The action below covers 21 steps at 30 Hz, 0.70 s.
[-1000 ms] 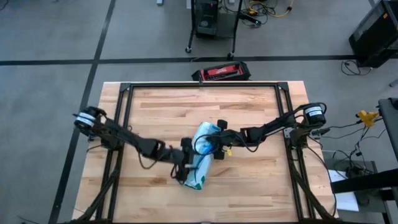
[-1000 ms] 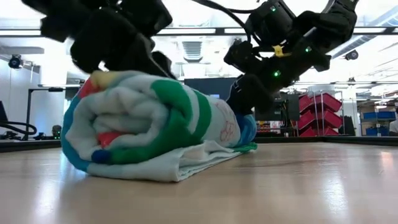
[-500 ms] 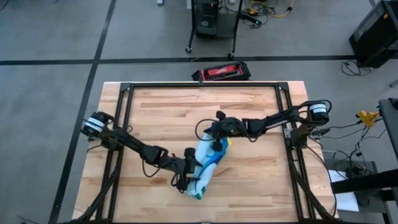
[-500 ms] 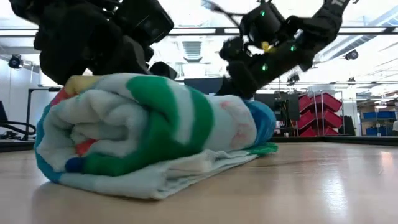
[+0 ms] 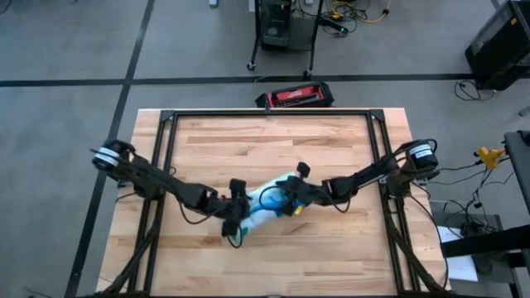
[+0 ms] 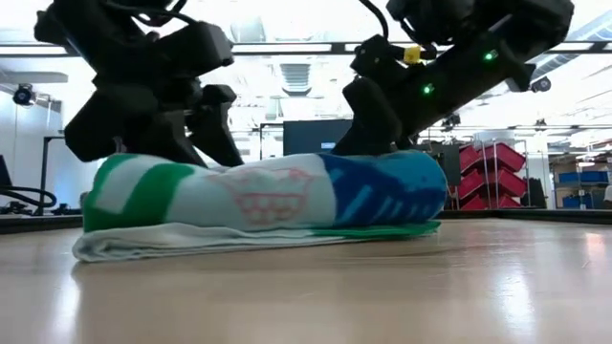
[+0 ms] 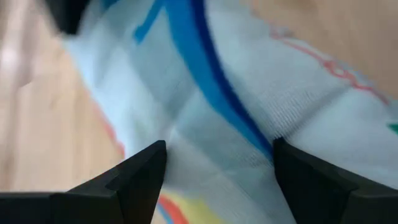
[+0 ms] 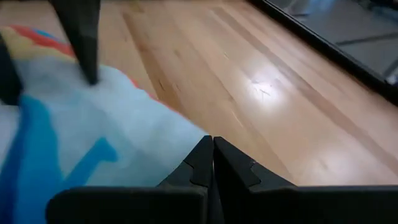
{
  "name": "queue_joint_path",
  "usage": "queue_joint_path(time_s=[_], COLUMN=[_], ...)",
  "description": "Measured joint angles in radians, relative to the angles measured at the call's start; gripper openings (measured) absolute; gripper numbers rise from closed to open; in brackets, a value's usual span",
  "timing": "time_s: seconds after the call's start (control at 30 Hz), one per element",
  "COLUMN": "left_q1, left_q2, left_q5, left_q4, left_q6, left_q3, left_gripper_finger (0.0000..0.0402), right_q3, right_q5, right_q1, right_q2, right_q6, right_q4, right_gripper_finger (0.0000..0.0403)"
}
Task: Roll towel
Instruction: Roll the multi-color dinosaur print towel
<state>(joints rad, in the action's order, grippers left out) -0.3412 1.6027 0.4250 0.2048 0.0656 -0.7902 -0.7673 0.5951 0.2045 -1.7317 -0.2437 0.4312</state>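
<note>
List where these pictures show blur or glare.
Left wrist view: the towel is close and soft, its print smeared. Right wrist view: a bright glare patch on the table. Low view: ceiling lights wash out the background and the near tabletop is blurred.

no words, numbers or signs to read anywhere, only a red line drawing and coloured shapes on the towel, the white label on the red box beyond the table too small to read

Our high view straight down, low view level across, wrist views close; all sharing the towel.
</note>
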Motion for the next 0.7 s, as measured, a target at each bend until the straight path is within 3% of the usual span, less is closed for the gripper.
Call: queue_joint_path(time_s=[0.13,0.2,0.33,0.47,0.6,0.7], left_q1=[-0.001,-0.005,-0.017,-0.025,-0.036,-0.051], left_q2=[-0.03,-0.04,-0.049,-0.049,-0.049,-0.049], left_q5=[0.063,0.084,0.112,0.112,0.113,0.118], left_q4=[0.065,0.083,0.111,0.114,0.115,0.122], left_q6=[0.018,0.043,0.112,0.13,0.173,0.23], left_q3=[0.002,0.002,0.002,0.002,0.002,0.002], left_gripper_finger=[0.0274,0.0274,0.0274,0.0274,0.0274,0.0274], right_q3=[0.0,0.0,-0.001,-0.017,-0.04,-0.049], right_q5=[0.006,-0.052,-0.367,-0.516,-0.852,-0.955], right_q1=[0.022,0.039,0.038,-0.048,-0.147,-0.209], right_q2=[0.0,0.0,-0.003,-0.004,-0.048,-0.113], right_q6=[-0.042,0.029,0.24,0.31,0.436,0.453], right_q4=[0.037,0.123,0.246,0.261,0.255,0.256], right_gripper_finger=[0.0,0.0,0.0,0.0,0.0,0.0])
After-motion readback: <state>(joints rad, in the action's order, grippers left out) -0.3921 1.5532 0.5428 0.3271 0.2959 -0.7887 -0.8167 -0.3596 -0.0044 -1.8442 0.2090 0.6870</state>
